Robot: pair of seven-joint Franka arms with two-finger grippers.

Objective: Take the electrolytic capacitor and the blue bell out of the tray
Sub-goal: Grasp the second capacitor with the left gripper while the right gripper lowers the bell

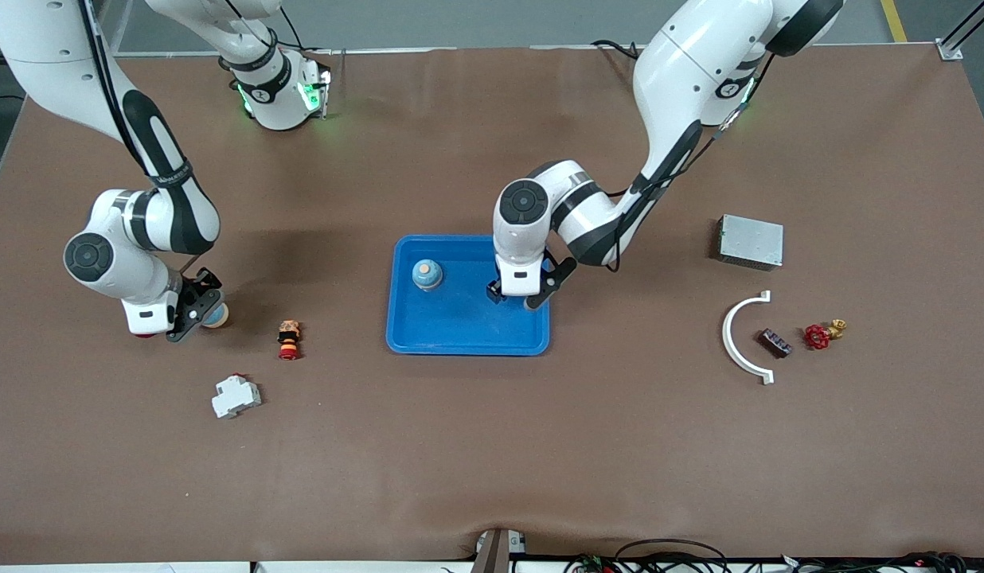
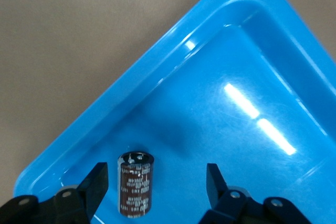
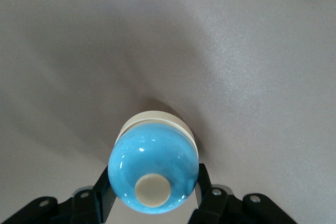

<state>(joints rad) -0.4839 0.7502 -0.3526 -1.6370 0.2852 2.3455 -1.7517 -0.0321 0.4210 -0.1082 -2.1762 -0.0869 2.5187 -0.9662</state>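
A dark brown capacitor (image 2: 135, 183) lies in the blue tray (image 1: 460, 334), close to a corner of its rim (image 2: 157, 72). My left gripper (image 1: 517, 296) (image 2: 156, 177) hangs low over the tray, open, one finger on each side of the capacitor with a gap on both sides. A glossy blue bell (image 3: 153, 166) (image 1: 216, 316) with a pale base sits at table level toward the right arm's end. My right gripper (image 1: 197, 310) (image 3: 153, 182) is shut on that bell. Another blue bell (image 1: 427, 274) stands in the tray.
An orange-and-red button (image 1: 289, 339) and a white breaker (image 1: 236, 395) lie near the right gripper. Toward the left arm's end are a grey metal box (image 1: 750, 241), a white curved bracket (image 1: 739, 338), a small dark block (image 1: 776, 342) and a red valve (image 1: 818, 336).
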